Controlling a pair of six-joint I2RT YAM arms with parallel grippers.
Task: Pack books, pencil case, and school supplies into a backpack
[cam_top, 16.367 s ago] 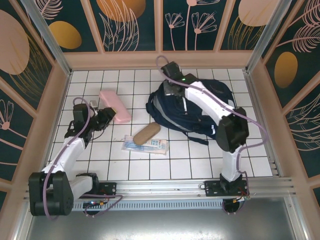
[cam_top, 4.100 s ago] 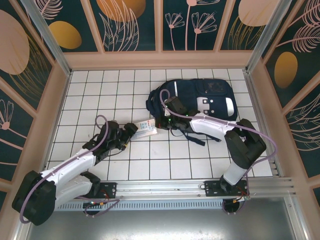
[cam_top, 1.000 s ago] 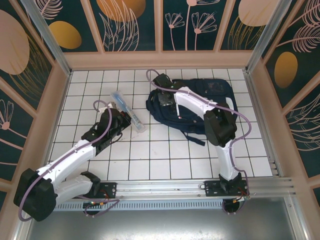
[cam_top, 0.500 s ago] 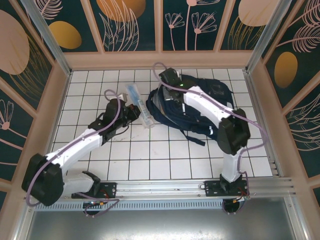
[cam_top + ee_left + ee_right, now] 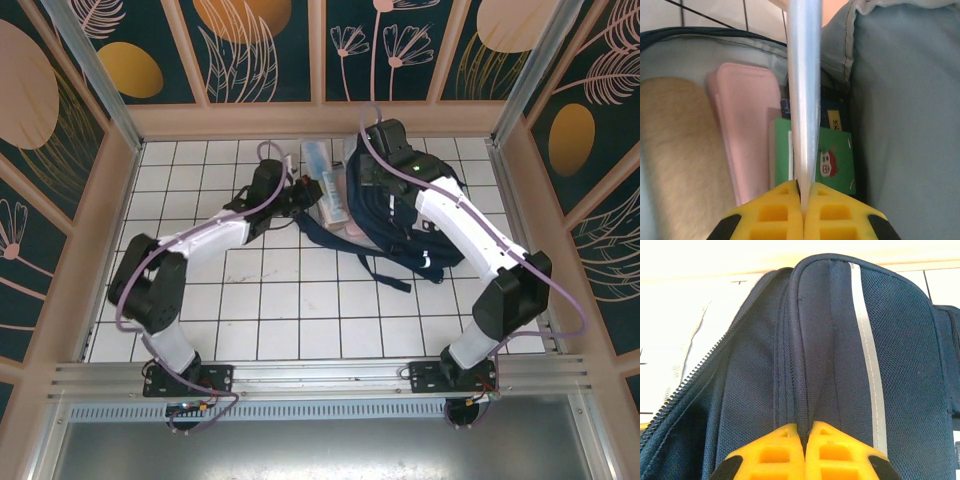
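The left gripper (image 5: 803,192), pinched shut on the clear packet (image 5: 805,100), has carried it off the tiles to above the open backpack (image 5: 840,365). The right gripper (image 5: 804,432), clamped on the backpack's rim, holds the mouth wide. Lowering the packet in looks next.

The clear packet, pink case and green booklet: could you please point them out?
clear packet (image 5: 804,100), left wrist view, edge
pink case (image 5: 747,130), left wrist view, face
green booklet (image 5: 837,150), left wrist view, cover
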